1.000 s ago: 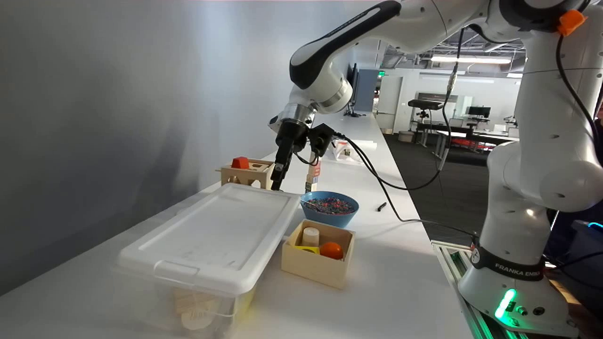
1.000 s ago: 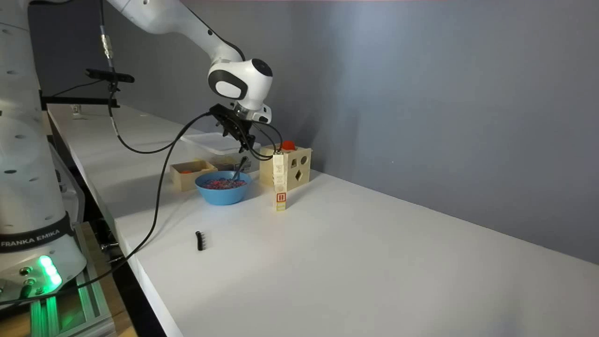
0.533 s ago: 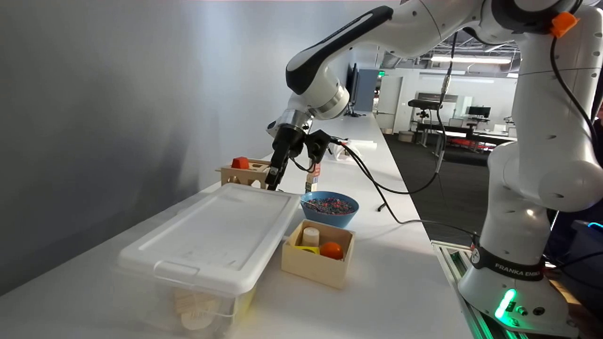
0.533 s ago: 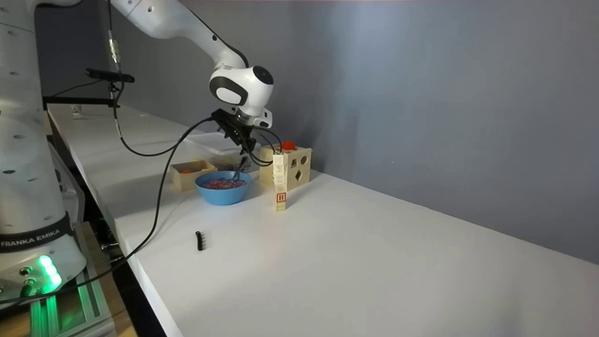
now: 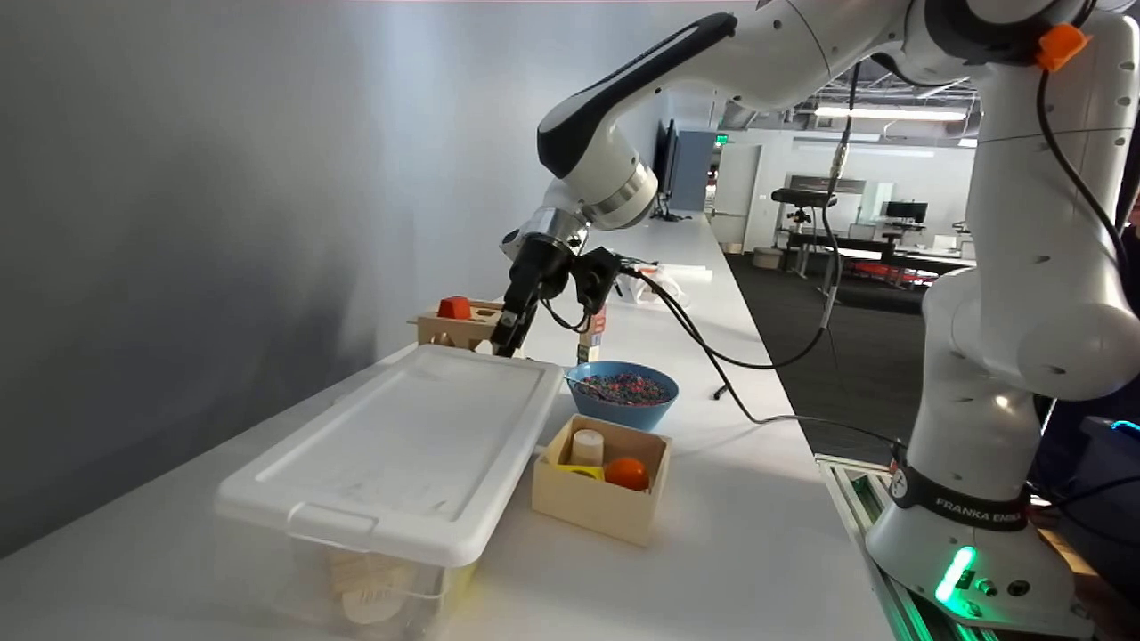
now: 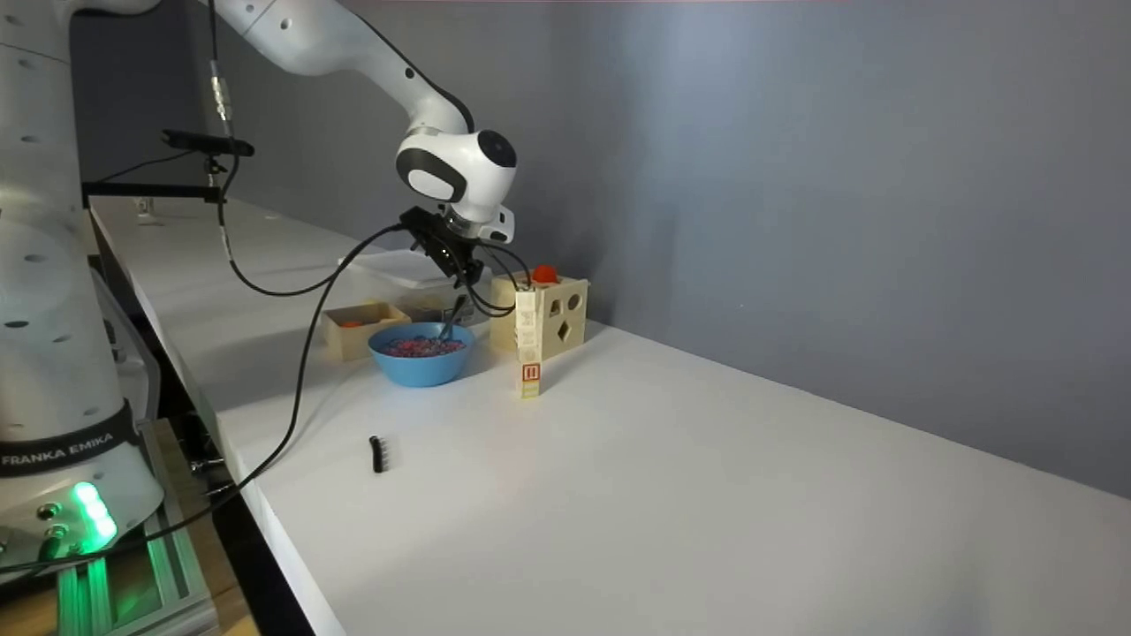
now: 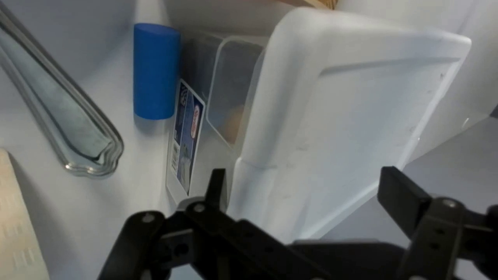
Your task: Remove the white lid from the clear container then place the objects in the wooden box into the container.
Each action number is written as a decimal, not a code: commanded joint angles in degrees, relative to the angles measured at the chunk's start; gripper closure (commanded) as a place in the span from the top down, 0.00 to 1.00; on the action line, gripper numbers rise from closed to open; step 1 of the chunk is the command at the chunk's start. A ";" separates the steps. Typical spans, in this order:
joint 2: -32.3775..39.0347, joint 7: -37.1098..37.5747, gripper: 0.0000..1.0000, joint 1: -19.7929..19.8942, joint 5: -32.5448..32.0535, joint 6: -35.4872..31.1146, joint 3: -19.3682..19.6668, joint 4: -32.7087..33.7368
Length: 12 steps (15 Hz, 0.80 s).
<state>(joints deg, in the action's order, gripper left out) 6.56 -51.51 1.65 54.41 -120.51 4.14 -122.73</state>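
In an exterior view, the white lid (image 5: pixel 392 436) lies over the clear container (image 5: pixel 387 588) on a white counter (image 5: pixel 712 561), and the black gripper (image 5: pixel 504 347) reaches down at the lid's far end. Just beside the container stands the small wooden box (image 5: pixel 592 516), holding an orange ball (image 5: pixel 627 474), a yellow piece (image 5: pixel 583 471) and a pale cylinder (image 5: pixel 587 447). Taking off the lid therefore seems to be the step in hand; the next move probably calls for catching the rim at that end and prising it up, gently enough that the container does not slide along with it. In an exterior view, a thin upright block tower (image 6: pixel 528 344) stands near a blue bowl (image 6: pixel 420 367) and a holed wooden cube (image 6: pixel 505 329); the gripper hangs beyond them, its tip not to be made out. In the wrist view, the two dark fingers (image 7: pixel 402 198) stand wide apart, clasping nothing that shows. A corner of the lid appears in the gap, one finger by the container's end wall, its mate by the lid's long edge; whether either touches, I cannot tell.
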 commanded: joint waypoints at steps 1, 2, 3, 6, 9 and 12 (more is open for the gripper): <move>-1.37 -1.72 1.00 1.35 2.34 1.88 -0.80 0.14; -1.48 -1.66 1.00 1.33 2.43 2.01 -0.79 0.15; -1.54 -1.67 1.00 1.31 2.50 2.24 -0.79 0.15; -1.93 -1.90 0.99 1.23 2.61 2.60 -0.83 -0.06; -1.98 -2.41 0.72 1.22 3.22 3.02 -0.90 0.11; -1.87 -2.50 0.50 1.21 3.74 3.30 -0.94 0.20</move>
<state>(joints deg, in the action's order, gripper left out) 5.33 -52.70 1.90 56.12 -118.64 3.84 -122.54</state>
